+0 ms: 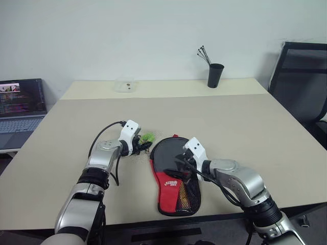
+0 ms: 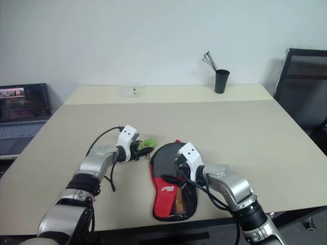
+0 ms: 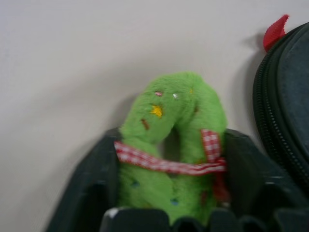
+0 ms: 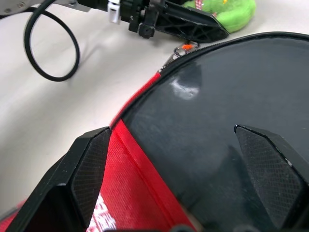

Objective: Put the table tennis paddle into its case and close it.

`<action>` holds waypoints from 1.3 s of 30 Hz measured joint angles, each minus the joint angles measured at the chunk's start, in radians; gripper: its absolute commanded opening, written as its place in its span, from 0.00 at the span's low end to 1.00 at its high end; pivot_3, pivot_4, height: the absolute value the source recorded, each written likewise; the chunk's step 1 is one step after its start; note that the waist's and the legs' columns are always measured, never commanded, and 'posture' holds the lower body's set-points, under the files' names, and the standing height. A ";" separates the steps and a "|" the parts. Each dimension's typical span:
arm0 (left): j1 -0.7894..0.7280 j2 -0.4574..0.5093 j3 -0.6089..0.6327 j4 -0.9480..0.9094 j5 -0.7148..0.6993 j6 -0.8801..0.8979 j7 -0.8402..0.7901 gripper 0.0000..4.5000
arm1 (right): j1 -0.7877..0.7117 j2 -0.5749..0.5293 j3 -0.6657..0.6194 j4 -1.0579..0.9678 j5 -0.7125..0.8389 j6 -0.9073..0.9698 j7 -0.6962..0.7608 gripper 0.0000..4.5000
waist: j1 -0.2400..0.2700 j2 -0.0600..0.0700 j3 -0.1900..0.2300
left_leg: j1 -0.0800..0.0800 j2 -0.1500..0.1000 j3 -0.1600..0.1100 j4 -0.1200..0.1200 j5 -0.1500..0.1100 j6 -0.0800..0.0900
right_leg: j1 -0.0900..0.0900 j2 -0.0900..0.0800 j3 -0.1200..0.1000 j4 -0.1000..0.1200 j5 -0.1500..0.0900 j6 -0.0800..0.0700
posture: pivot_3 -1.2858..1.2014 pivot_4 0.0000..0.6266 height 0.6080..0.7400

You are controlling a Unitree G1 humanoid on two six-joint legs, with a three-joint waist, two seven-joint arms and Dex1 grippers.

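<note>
Over on the far left a laptop (image 1: 20,109) sits open on a side desk, screen lit. Next comes the left hand (image 1: 144,145), reaching low over the beige table (image 1: 230,122), its two black fingers (image 3: 87,188) set on either side of a small green plush toy (image 3: 171,145) with a red checked ribbon; they look pressed to the toy's flanks, though I cannot tell whether they actually clamp it. The toy lies on the table just beside the round end of the case (image 1: 171,176). That case lies flat near the table's front edge, black round part pointing away, red panel with white logo and mesh pocket toward the robot, a small red tab at its top rim. The paddle itself I cannot make out. Right hand (image 4: 178,174) hovers close over the case, fingers spread wide apart, one over the red panel's edge, the other over the black face. Farther back stand a clear little box (image 1: 124,84) and a black cup (image 1: 215,75) holding thin sticks, and a dark chair (image 1: 301,81) stands at the right.
</note>
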 measured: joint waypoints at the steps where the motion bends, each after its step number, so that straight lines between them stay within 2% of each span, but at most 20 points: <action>1: 0.000 -0.004 0.000 0.000 -0.001 -0.001 0.000 0.30 | -0.001 0.002 0.001 0.001 -0.015 -0.008 -0.007 1.00 | 0.000 0.000 0.000 | 0.000 0.000 0.000 0.000 0.000 0.000 | 0.000 0.000 0.000 0.000 0.000 0.000 | 0.52 0.24 1.00; 4: 0.005 -0.015 0.006 -0.004 -0.004 0.001 -0.001 0.09 | -0.016 0.014 0.008 0.027 -0.057 -0.050 -0.030 1.00 | 0.000 0.000 0.000 | 0.001 0.000 0.000 0.000 0.000 0.000 | 0.000 0.000 0.000 0.001 0.000 0.000 | 0.52 0.24 1.00; 6: 0.012 -0.022 0.013 -0.014 -0.008 0.006 -0.001 0.02 | -0.025 0.026 0.016 0.052 -0.084 -0.076 -0.035 1.00 | 0.000 0.000 -0.001 | 0.001 0.000 0.000 0.000 0.000 0.000 | 0.000 0.000 0.000 0.001 0.000 0.000 | 0.52 0.24 1.00; 19: 0.017 -0.026 0.001 -0.029 0.016 0.002 0.001 0.02 | -0.029 0.050 0.088 0.140 -0.182 -0.143 -0.028 1.00 | 0.000 -0.002 -0.005 | 0.001 0.000 0.000 0.000 0.000 0.000 | 0.001 0.000 0.000 0.001 0.000 0.000 | 0.52 0.24 1.00; 22: -0.034 -0.025 -0.042 0.066 0.066 -0.087 0.007 0.02 | -0.020 0.052 0.085 0.140 -0.191 -0.144 -0.031 1.00 | 0.002 -0.003 -0.009 | 0.002 0.000 0.000 0.000 0.000 0.000 | 0.002 0.000 -0.001 0.001 0.000 0.000 | 0.52 0.24 1.00; 26: -0.154 -0.037 -0.096 0.278 0.162 -0.234 0.076 0.02 | -0.006 0.062 0.076 0.138 -0.194 -0.144 -0.032 1.00 | 0.002 -0.004 -0.010 | 0.003 0.000 -0.001 0.001 0.000 0.000 | 0.003 0.000 -0.002 0.001 0.002 0.000 | 0.52 0.24 1.00; 30: -0.279 -0.099 -0.131 0.465 0.244 -0.354 0.163 0.02 | -0.001 0.069 0.072 0.134 -0.207 -0.143 -0.032 1.00 | 0.003 -0.005 -0.011 | 0.002 -0.001 -0.001 0.001 0.000 0.000 | 0.003 0.000 -0.002 0.000 0.002 0.000 | 0.52 0.24 1.00; 34: -0.367 -0.163 -0.191 0.556 0.340 -0.443 0.244 0.02 | 0.006 0.074 0.070 0.132 -0.211 -0.141 -0.034 1.00 | 0.002 -0.005 -0.011 | 0.002 -0.001 0.000 0.001 0.000 0.000 | 0.003 0.000 -0.001 -0.001 0.002 0.000 | 0.52 0.24 1.00; 39: -0.404 -0.223 -0.253 0.598 0.432 -0.523 0.295 0.02 | 0.028 0.077 0.068 0.113 -0.212 -0.136 -0.037 1.00 | 0.002 -0.005 -0.011 | 0.002 -0.001 0.000 0.001 0.000 0.000 | 0.002 0.000 -0.001 -0.001 0.002 0.000 | 0.52 0.24 1.00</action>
